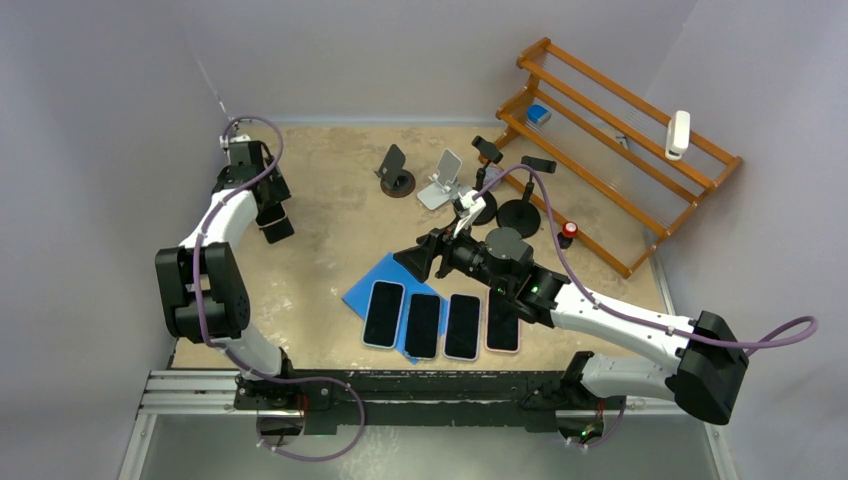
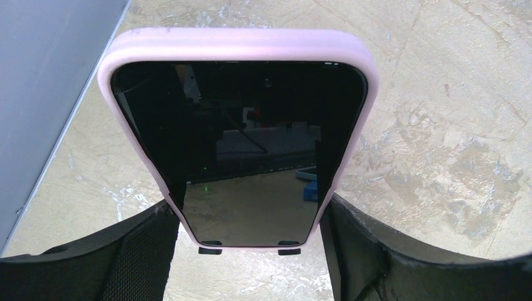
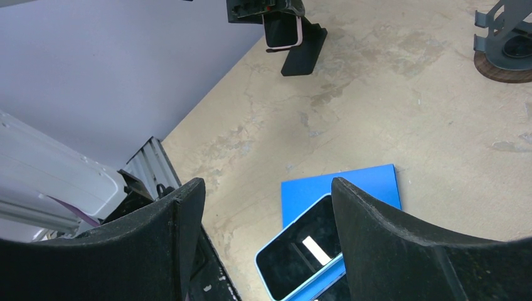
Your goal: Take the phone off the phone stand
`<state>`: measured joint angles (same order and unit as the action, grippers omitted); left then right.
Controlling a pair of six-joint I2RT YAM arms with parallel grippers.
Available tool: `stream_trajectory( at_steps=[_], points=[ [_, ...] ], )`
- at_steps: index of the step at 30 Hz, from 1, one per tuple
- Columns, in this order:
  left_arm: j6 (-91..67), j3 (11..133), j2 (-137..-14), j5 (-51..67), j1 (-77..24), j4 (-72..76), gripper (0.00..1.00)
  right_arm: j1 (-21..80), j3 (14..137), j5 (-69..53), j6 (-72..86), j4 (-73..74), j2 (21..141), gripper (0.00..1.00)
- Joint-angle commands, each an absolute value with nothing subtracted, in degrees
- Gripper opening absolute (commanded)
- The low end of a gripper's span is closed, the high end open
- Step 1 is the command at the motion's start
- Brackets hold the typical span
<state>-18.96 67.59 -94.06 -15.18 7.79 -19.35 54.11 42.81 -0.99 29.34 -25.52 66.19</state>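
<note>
A phone (image 2: 241, 144) in a pale pink case fills the left wrist view, its dark screen facing the camera. It stands on the phone stand, whose two black hooks (image 2: 210, 251) hold its lower edge. My left gripper (image 2: 249, 216) has a finger pressed against each side of the phone's lower part. From the right wrist view, the phone (image 3: 282, 31) leans on its black stand (image 3: 305, 53) at the far left of the table. My right gripper (image 3: 268, 207) hangs open and empty over the blue mat (image 3: 357, 185).
Several phones lie in a row on the blue mat (image 1: 395, 275); one has a blue case (image 3: 301, 257). Other stands (image 1: 396, 172) (image 1: 445, 180) (image 1: 520, 210) stand at the back centre. A wooden rack (image 1: 620, 150) fills the back right. The left wall runs close beside the left arm.
</note>
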Motion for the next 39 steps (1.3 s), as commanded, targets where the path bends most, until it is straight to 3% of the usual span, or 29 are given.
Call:
stream_trajectory(
  at_steps=[1, 10, 24, 30, 39],
  points=[
    [-19.13, 66.52, -90.16, -17.05, 7.99, -17.09, 0.64, 54.49, 43.51, -0.13, 28.22, -26.51, 64.95, 0.75],
    [-19.36, 63.54, -85.79, -17.34, 7.91, -14.48, 0.40, 54.49, 43.17, -0.17, 28.25, -26.74, 65.04, 0.75],
    [-19.74, 63.66, -83.09, -16.95, 6.89, -14.82, 0.23, 54.47, 43.02, 0.96, 28.27, -27.23, 66.46, 0.75],
    [-20.01, 63.03, -80.42, -16.45, 6.14, -15.51, 0.00, 54.49, 43.14, 1.03, 28.24, -27.37, 67.29, 0.75],
    [-20.70, 63.06, -74.65, -12.47, 2.82, -18.04, 0.00, 54.45, 43.80, 1.65, 28.28, -27.06, 67.98, 0.75]
  ],
)
